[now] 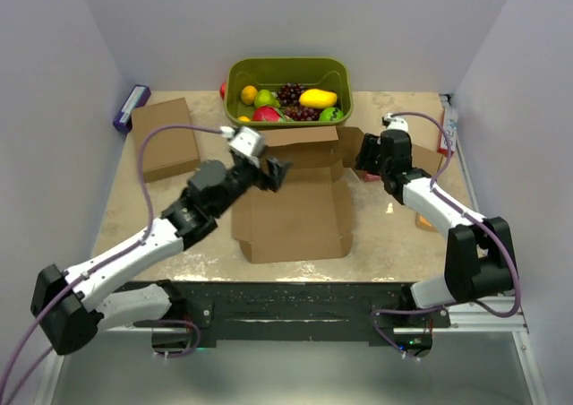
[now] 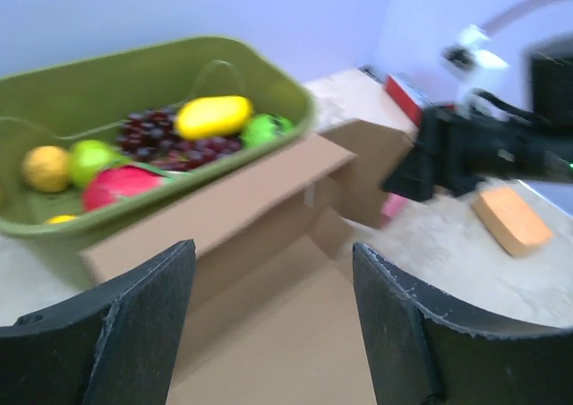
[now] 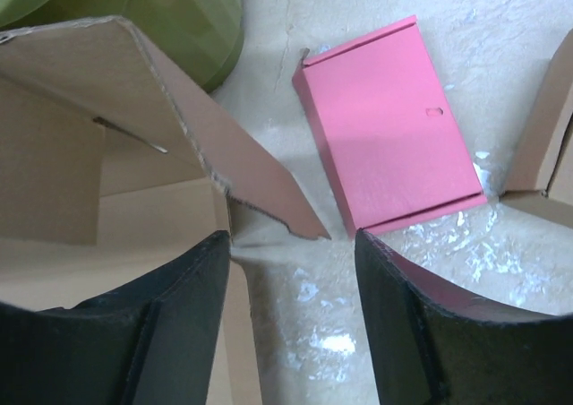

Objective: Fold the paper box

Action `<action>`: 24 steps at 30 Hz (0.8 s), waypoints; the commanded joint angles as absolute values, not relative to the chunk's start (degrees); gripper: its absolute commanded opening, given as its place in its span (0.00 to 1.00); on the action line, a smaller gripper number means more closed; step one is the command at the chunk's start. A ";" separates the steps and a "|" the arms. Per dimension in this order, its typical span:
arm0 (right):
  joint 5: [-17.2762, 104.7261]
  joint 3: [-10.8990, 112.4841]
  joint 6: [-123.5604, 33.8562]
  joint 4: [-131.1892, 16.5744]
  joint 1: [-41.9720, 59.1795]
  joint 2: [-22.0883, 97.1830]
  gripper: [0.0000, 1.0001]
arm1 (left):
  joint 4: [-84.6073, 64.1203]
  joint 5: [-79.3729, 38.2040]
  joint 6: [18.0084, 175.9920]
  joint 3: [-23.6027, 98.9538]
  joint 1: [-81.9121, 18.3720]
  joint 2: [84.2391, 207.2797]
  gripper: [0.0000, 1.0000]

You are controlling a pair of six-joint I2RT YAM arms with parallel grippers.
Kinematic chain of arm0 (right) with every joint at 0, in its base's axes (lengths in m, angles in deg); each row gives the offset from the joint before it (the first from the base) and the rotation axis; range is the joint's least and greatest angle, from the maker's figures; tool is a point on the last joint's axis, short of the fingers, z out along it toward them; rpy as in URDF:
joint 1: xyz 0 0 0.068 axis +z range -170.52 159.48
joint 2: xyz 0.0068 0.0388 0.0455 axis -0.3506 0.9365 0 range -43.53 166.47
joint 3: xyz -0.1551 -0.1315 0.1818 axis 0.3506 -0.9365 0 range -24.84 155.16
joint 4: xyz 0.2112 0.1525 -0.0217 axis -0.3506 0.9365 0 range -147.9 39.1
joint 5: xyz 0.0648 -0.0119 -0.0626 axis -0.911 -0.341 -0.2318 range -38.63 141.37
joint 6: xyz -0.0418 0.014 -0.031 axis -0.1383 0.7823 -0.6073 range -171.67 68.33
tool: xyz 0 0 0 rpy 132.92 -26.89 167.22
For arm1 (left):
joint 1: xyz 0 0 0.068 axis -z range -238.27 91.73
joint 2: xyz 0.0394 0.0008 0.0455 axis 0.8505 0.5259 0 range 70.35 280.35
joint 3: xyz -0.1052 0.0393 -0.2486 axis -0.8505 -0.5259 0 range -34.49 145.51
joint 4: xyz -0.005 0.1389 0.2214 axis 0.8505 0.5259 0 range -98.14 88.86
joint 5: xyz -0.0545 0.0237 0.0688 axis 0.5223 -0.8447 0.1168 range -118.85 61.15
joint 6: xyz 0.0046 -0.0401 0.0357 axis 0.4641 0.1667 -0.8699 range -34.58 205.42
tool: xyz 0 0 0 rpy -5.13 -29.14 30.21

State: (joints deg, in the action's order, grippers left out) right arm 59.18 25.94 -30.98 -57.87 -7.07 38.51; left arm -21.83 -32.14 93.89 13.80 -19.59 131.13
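Note:
The paper box [image 1: 295, 212] lies open at the table's middle, with its back wall [image 1: 300, 141] standing up in front of the basket. My left gripper [image 1: 276, 172] hovers open over the box's far left part; in the left wrist view its jaws [image 2: 273, 262] frame the bare floor panel [image 2: 286, 333] and the raised wall [image 2: 224, 210]. My right gripper [image 1: 363, 159] is open at the box's far right corner. In the right wrist view it [image 3: 291, 244] stands over the table, and a torn-edged side flap [image 3: 251, 176] ends between its fingers.
A green basket [image 1: 336, 69] of fruit stands behind the box. A flat cardboard rectangle [image 1: 166, 136] lies at the back left beside a purple item [image 1: 132, 107]. A pink box [image 3: 389, 127] lies right of the box, near an orange block [image 1: 425, 219] and more cardboard [image 3: 551, 145].

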 commanded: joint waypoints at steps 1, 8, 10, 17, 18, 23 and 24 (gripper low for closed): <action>59.80 29.82 -34.00 -63.70 -7.34 39.43 0.58 | -24.56 -45.89 92.54 11.91 -3.99 139.33 0.74; 59.01 29.74 -37.34 -68.10 -7.43 40.66 0.47 | -42.75 -38.08 100.36 13.05 0.26 159.09 0.68; 58.93 30.26 -37.60 -67.48 -7.34 41.28 0.44 | -46.96 -35.27 101.85 14.37 0.35 162.62 0.68; 57.87 29.56 -37.52 -67.74 -7.43 40.93 0.36 | -57.44 -29.82 104.84 18.24 0.53 177.12 0.65; 57.78 29.56 -37.60 -67.75 -7.43 41.10 0.35 | -58.23 -29.38 104.93 19.20 0.53 178.27 0.64; 57.43 30.00 -37.87 -67.22 -7.34 42.33 0.32 | -64.91 -26.65 104.84 20.70 0.53 184.95 0.64; 57.43 30.09 -37.95 -67.22 -7.43 42.60 0.32 | -66.05 -25.95 104.84 20.53 0.44 185.75 0.64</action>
State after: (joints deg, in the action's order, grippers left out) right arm 57.76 27.93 -36.64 -65.32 -7.09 41.61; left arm -55.10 -29.01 103.97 18.59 0.32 182.64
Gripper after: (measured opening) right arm 0.329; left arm 0.645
